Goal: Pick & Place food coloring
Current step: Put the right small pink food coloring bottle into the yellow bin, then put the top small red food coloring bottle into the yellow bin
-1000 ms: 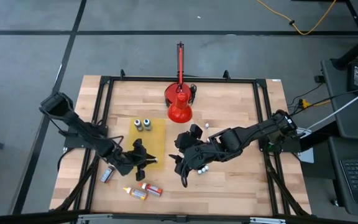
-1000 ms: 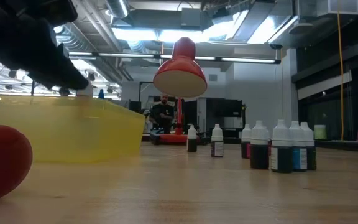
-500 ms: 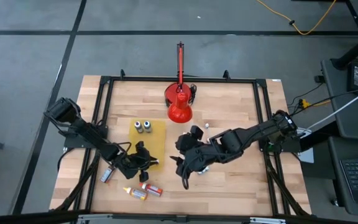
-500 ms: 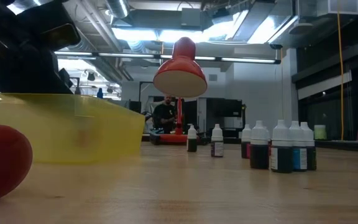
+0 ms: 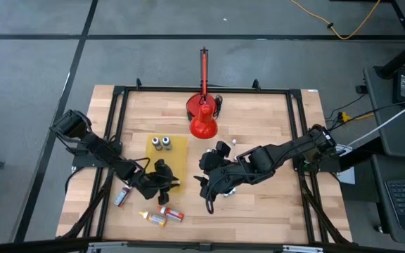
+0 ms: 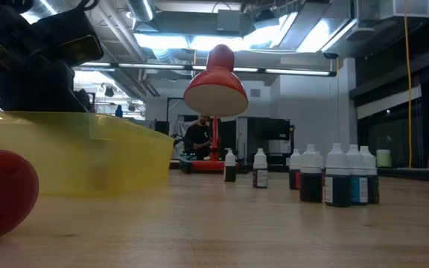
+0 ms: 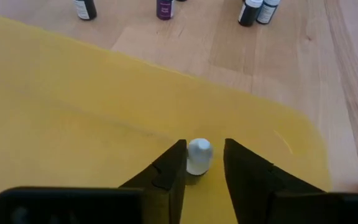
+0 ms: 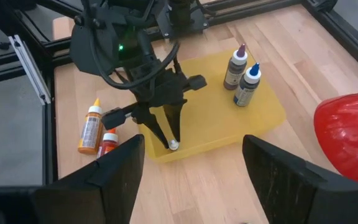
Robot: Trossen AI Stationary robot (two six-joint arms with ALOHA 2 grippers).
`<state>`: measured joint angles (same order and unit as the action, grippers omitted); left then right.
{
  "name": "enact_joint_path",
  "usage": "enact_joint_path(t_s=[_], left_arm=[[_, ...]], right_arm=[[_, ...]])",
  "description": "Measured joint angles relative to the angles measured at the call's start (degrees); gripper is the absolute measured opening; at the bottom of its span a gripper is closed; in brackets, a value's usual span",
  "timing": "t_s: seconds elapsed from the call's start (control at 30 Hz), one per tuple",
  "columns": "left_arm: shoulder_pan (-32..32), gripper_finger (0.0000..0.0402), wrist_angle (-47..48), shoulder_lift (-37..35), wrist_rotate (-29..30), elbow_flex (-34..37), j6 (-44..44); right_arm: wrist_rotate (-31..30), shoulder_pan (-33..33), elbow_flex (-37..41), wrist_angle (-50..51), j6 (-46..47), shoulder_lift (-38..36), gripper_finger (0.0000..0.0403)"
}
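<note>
Yellow tray [image 5: 177,151] lies under our left claw [image 7: 204,163], which points down at its near corner. Between the claw's fingers, set slightly apart, stands a small bottle with a white cap [image 7: 199,155]. Two more food coloring bottles [image 8: 242,76] stand farther back in the tray. Our right claw [image 5: 208,190] waits beside the tray, fingers wide open.

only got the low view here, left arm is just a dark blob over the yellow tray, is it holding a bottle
Observer: The left gripper has a white-capped bottle between its fingers, low over the yellow tray.
Operator: anything already in the tray
Observer: Two bottles stand upright in its far corner.
Operator: right arm doing what
Observer: The right gripper hangs open, empty, beside the tray.
</note>
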<state>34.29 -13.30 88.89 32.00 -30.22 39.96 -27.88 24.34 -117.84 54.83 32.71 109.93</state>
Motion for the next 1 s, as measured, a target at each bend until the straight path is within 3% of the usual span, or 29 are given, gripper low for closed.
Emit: enact_joint_path(t_s=[0.23,0.57,0.83,1.0], left_arm=[[-0.73,0.0141,3.55,-3.41,-0.90,0.28,-0.65],[-3.71,0.0216,16.14,-18.89,-7.59,-0.84,-1.22],[-6.23,0.0255,19.66,-28.94,-12.17,-5.84,-7.69],[-7.40,0.0251,19.57,-32.41,-12.21,-8.66,-9.69]], right_arm=[[-0.09,0.00,0.00,0.39,0.00,0.00,0.0273],[-3.67,0.91,0.00,3.08,3.83,0.00,0.0273],[-22.57,10.39,0.02,21.01,28.30,-0.10,0.0273],[-24.95,14.89,1.32,29.39,44.50,-0.08,0.0273]])
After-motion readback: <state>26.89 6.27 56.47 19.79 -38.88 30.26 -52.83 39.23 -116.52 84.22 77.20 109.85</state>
